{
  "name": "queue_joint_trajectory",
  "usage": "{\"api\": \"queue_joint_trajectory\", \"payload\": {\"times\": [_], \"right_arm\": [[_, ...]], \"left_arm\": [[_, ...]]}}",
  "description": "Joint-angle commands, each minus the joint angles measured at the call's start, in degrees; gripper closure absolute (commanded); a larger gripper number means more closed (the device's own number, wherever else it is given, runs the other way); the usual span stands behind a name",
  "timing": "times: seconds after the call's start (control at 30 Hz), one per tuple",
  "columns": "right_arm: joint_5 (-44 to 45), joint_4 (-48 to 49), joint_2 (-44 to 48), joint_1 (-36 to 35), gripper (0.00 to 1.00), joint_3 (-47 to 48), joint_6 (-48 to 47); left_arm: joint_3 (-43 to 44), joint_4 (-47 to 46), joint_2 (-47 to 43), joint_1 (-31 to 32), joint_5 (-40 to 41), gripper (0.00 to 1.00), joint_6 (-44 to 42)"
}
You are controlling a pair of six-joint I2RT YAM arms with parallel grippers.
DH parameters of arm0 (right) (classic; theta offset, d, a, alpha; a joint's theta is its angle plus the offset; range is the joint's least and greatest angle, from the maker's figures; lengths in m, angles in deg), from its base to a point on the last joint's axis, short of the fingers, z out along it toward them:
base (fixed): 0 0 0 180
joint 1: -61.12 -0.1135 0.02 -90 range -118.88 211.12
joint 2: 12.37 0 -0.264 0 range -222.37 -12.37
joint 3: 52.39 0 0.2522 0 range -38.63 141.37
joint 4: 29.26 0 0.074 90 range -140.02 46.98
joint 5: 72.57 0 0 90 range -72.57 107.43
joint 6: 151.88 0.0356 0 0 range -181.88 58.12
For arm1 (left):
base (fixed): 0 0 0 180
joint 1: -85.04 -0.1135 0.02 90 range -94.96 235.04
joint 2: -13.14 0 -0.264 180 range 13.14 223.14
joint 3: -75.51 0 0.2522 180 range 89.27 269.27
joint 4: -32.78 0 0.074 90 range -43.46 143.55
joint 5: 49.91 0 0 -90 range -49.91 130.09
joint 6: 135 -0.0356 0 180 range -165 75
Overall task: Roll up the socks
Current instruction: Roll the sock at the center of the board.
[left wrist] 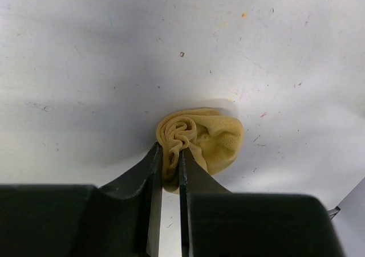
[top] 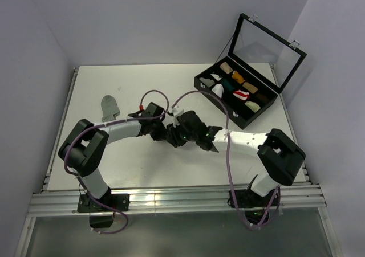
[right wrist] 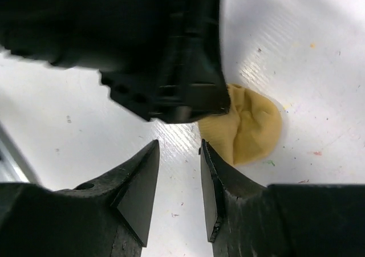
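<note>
Looking down from the top view, the two arms' black wrists crowd together over the table (top: pixel 142 86), well left of the black case (top: pixel 219 104). They hide whatever lies beneath them, though the right gripper's jaws can be made out there. The grey sock (top: pixel 110 107) lies flat and alone, farther left of the case again, its long axis running roughly from the near edge toward the far one. Which end is the cuff cannot be told. The case's glass lid (top: pixel 265 49) stands tilted open, and its compartments hold small fabric rolls (top: pixel 239 86) in tan, orange, green, brown, white and red-and-white.

From the left wrist view, the mustard-yellow sock (left wrist: pixel 199 140) sits on the table as a tight round bundle, its spiral end turned toward the camera, so its long axis is hard to judge. The left gripper (left wrist: pixel 170 154) has its fingers nearly together, pinching a fold at the bundle's near edge.

From the right wrist view, the left gripper's dark body covers part of the bundle. The right gripper (right wrist: pixel 178 154) hangs just beside the sock with its fingers apart and only bare table between them.
</note>
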Motion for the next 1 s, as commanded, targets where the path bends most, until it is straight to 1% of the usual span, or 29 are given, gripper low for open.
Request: {"api": "queue_joint_trajectory", "payload": {"times": [0.0, 0.13, 0.23, 0.67, 0.77, 0.93, 0.97], "right_arm": [[15.5, 2.1, 1.4, -4.9, 0.57, -1.5, -6.7], [19.3, 1.9, -1.0, -8.2, 0.57, -0.7, -8.6], [21.4, 2.2, -3.1, -9.1, 0.57, -0.6, -8.9], [22.4, 2.1, -10.2, -9.9, 0.56, 0.1, -10.0], [22.9, 2.1, -12.0, -10.2, 0.54, 0.1, -10.4], [25.4, 1.2, -16.4, -10.4, 0.54, 1.1, -9.9], [25.9, 0.4, -17.0, -10.4, 0.58, 1.4, -9.7]], "left_arm": [[1.0, 4.9, 1.8, -0.1, 0.8, 0.94, -3.4], [1.5, 5.0, 2.1, -0.2, 0.3, 0.95, -3.9], [1.7, 4.9, 2.3, -0.2, 0.0, 0.95, -4.2], [2.9, 5.4, 2.8, -0.4, -0.7, 0.94, -5.5], [3.0, 4.8, 2.9, -0.7, -1.7, 0.94, -6.0], [2.9, 4.1, 2.7, -1.1, -2.4, 0.92, -6.6], [3.0, 4.0, 2.7, -1.2, -2.7, 0.92, -6.8]]}}
